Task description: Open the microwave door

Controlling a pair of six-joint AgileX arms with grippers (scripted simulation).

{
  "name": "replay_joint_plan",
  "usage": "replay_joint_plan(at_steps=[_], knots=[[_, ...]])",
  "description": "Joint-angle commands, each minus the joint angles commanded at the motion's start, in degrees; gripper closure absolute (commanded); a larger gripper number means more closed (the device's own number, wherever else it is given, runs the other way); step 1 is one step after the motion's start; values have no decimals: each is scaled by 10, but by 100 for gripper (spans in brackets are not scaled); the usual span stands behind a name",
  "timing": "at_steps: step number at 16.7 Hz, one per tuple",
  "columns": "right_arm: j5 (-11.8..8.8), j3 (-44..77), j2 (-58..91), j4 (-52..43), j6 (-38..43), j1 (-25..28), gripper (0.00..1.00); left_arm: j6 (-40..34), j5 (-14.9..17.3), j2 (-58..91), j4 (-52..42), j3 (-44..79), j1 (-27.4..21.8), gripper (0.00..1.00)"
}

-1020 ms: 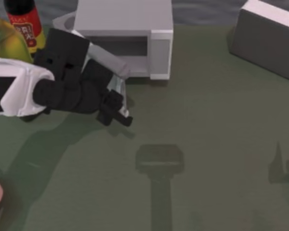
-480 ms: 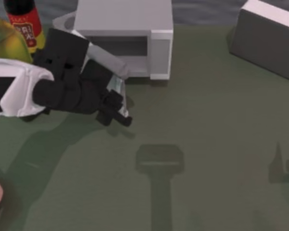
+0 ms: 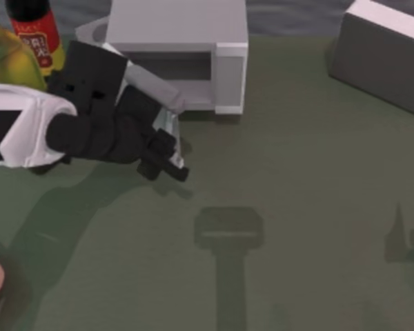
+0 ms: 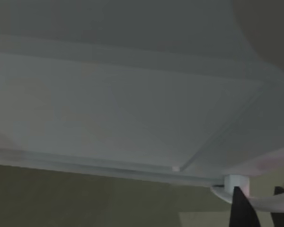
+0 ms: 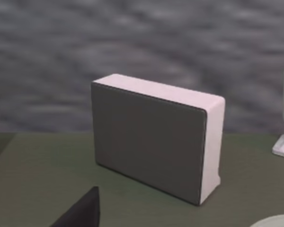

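Microwave door swung open, left gripper at its free edge.

Stood at the table's far edge left of centre: the microwave, cavity exposed. Swung out toward the left-front: the microwave door, filling the left wrist view. Clamped on the door's outer edge: the left gripper. Right gripper's fingers: cannot tell. Off right, a grey-and-white box.

No readable text
The bottle at the table's far-left corner bears a red label; its characters are too blurred to read.
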Motion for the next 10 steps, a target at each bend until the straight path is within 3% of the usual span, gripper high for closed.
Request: replay_joint_plan(at_steps=[10], knots=[[0, 0, 0, 0, 0, 0, 0, 38, 30, -8, -10, -6, 16, 100]])
